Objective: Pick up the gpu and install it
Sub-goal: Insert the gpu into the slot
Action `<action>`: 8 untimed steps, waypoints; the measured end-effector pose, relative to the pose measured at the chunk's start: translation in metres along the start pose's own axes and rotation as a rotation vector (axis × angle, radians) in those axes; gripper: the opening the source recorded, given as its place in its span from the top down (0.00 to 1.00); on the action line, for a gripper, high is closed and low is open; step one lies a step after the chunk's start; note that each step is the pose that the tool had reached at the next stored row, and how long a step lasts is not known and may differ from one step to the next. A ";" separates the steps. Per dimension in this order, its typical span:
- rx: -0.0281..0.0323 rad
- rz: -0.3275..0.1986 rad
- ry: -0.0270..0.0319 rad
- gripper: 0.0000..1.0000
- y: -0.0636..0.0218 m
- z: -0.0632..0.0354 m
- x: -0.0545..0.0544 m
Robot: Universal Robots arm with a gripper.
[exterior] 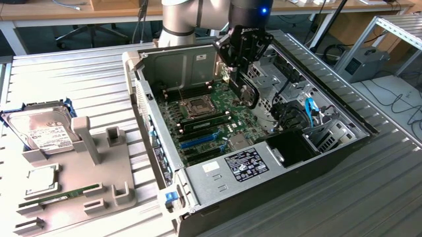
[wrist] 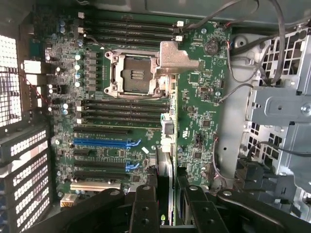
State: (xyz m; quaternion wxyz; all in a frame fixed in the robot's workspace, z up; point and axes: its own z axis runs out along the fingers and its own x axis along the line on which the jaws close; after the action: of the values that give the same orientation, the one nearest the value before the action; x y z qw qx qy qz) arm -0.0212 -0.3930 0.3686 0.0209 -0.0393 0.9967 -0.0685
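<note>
The arm's gripper (exterior: 241, 69) hung inside the open computer case (exterior: 197, 182), clamped on the gpu (exterior: 247, 94). The card stood on edge above the motherboard (exterior: 218, 123), near the processor socket (exterior: 197, 106) (whether it touched the board could not be told). Well apart, on the exterior view's left, a grey holder (exterior: 112, 173) carried 3 parts: a hard drive (exterior: 41, 132), a processor chip (exterior: 41, 180) and a green memory stick (exterior: 63, 196).

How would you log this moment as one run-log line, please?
fingers: shut on gpu | gpu: held upright above motherboard inside open case | install: gpu not seated in a slot
</note>
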 end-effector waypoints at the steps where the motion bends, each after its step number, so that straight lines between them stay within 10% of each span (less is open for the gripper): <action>1: -0.0003 -0.010 -0.0014 0.74 0.0000 0.0000 0.000; 8: -0.0021 -0.059 -0.0082 0.74 0.0000 0.0000 0.000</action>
State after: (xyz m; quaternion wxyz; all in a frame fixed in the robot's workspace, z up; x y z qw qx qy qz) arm -0.0213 -0.3930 0.3686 0.0229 -0.0690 0.9950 -0.0679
